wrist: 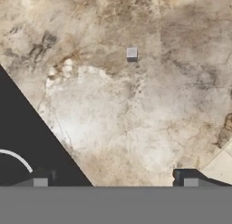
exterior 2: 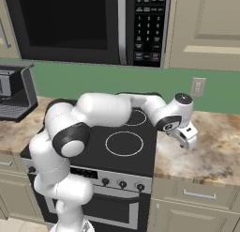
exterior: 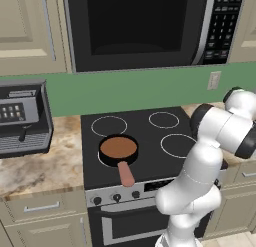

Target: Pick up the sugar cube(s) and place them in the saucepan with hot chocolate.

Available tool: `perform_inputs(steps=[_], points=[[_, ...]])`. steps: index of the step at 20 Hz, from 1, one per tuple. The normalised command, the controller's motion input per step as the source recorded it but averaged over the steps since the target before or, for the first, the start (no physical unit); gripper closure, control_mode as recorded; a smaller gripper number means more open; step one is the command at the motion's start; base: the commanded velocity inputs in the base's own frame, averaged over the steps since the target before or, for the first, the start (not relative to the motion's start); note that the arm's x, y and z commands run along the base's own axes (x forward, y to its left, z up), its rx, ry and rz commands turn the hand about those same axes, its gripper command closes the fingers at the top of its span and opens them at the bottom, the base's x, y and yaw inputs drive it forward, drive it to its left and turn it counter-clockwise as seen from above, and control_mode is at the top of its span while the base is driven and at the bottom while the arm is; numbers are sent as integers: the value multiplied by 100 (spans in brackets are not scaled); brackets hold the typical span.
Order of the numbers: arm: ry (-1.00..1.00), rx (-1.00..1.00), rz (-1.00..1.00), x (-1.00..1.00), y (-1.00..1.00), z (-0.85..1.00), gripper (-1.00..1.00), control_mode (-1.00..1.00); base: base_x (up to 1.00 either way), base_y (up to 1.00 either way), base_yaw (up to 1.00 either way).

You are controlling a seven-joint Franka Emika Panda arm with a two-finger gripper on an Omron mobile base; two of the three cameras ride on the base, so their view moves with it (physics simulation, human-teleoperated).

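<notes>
The saucepan (exterior: 118, 148) is a small black pan of brown liquid with a salmon-pink handle pointing to the front. It stands on the front left burner of the stove (exterior: 150, 136). One small white sugar cube (wrist: 131, 53) lies on the marble counter (wrist: 136, 119) to the right of the stove, ahead of the hand. My gripper (exterior 2: 188, 140) hangs over that counter just past the stove's right edge, well above the cube. In the hand view my gripper (wrist: 115, 182) is open, its fingertips (wrist: 41, 182) wide apart with nothing between them.
A microwave (exterior: 140, 26) hangs above the stove. A coffee machine (exterior: 22, 121) stands on the left counter. A wall outlet (exterior 2: 198, 87) sits behind the right counter (exterior 2: 211, 151). The stove's black corner (wrist: 27, 141) cuts into the hand view.
</notes>
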Motion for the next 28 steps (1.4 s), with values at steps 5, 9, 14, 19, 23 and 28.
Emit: perform_inputs(steps=[5,9,14,19,23,28], points=[[0,-3,0,0,4,-2,-100,-100,0,0,0],[-1,-2,0,10,-18,-23,-100,-100,0,0,0],[-3,-10,0,29,-39,-20,-100,-100,0,0,0],[0,-13,0,29,-32,-2,-100,-100,0,0,0],[0,-6,0,24,-30,0,-100,-100,0,0,0],[0,-4,0,19,-24,-4,-100,-100,0,0,0]])
